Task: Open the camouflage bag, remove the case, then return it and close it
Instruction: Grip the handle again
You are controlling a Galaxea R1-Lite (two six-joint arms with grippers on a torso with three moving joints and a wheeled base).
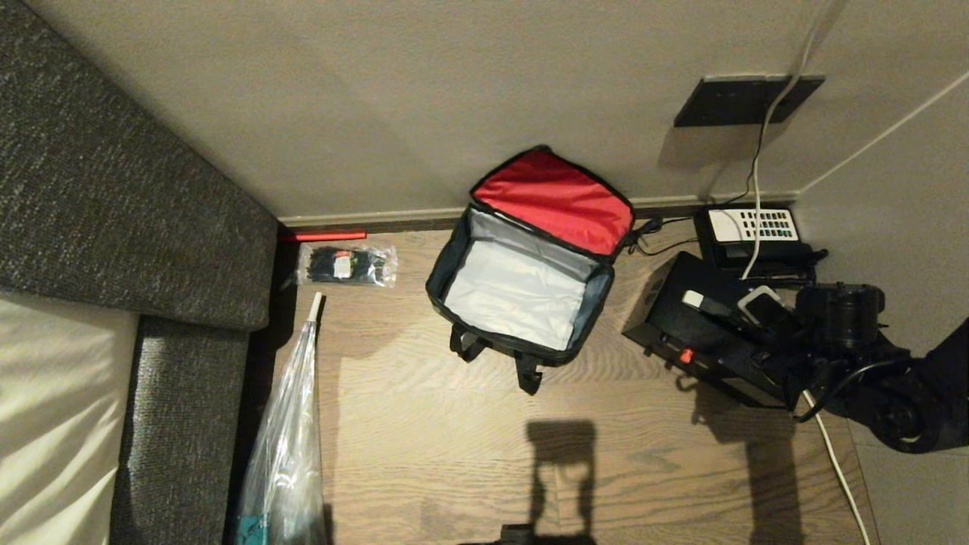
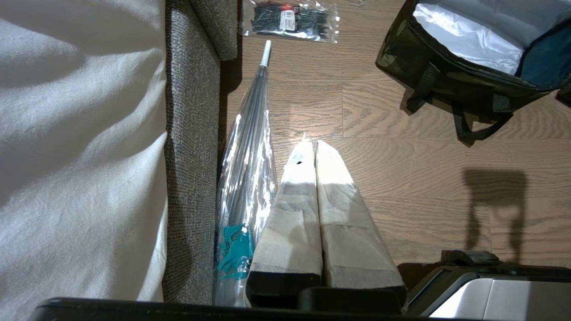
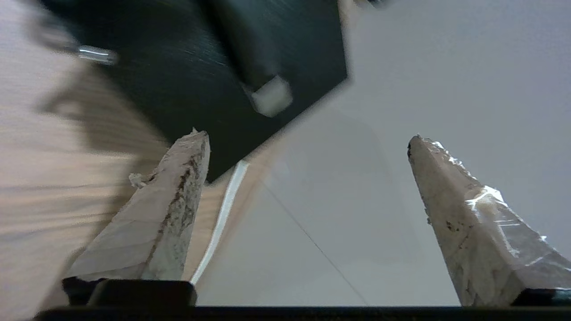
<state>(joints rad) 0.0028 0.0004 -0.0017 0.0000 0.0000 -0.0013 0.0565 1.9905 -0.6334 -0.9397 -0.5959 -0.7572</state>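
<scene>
The case (image 1: 700, 333) lies on the floor, long axis slanting, beside the open camouflage bag (image 1: 522, 284); the right gripper (image 3: 308, 178), fingers spread, hovers nearest.

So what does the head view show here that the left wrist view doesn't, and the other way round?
Only the head view shows the bag's raised red lid, the case on the floor right of the bag, the telephone and the right hand at the case. Only the left wrist view shows the left hand, closed above the floor. Both show the camouflage bag open and empty, the umbrella and the cable ties.
</scene>
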